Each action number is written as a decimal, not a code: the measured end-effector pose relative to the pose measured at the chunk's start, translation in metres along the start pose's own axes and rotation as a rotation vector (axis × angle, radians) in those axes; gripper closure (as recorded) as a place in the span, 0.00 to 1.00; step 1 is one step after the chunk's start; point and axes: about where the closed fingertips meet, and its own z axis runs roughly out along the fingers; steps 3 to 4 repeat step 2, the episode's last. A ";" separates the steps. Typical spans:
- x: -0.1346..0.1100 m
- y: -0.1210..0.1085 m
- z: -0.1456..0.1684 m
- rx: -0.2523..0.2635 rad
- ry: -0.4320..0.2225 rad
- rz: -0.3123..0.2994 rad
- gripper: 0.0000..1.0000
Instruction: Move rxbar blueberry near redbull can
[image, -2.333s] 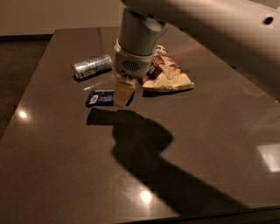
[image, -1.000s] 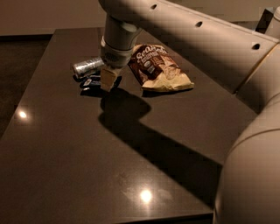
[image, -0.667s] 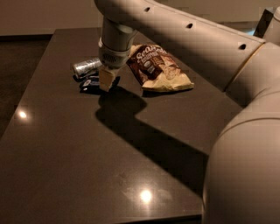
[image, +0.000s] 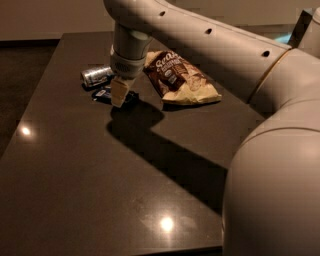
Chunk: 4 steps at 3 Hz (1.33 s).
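Observation:
The rxbar blueberry (image: 102, 93) is a small dark blue bar with a white patch. It lies low on the dark table (image: 75, 175) at the far left, just in front of the redbull can (image: 96, 75). The can is slim and silver and lies on its side, a small gap from the bar. My gripper (image: 119, 96) reaches down from above and is opening at the bar's middle. Its cream fingers (image: 118, 91) hide the middle of the bar.
A brown-and-cream chip bag (image: 181, 78) lies flat to the right of the gripper. My arm (image: 210, 45) crosses above it from the right and fills the right foreground. The table's left edge (image: 31, 100) runs close to the can.
The gripper carried the bar a short way over the table to a spot beside the can. Over the last second it has hardly moved.

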 end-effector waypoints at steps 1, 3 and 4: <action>0.000 0.000 0.001 -0.002 0.001 -0.001 0.00; 0.000 0.000 0.001 -0.002 0.001 -0.001 0.00; 0.000 0.000 0.001 -0.002 0.001 -0.001 0.00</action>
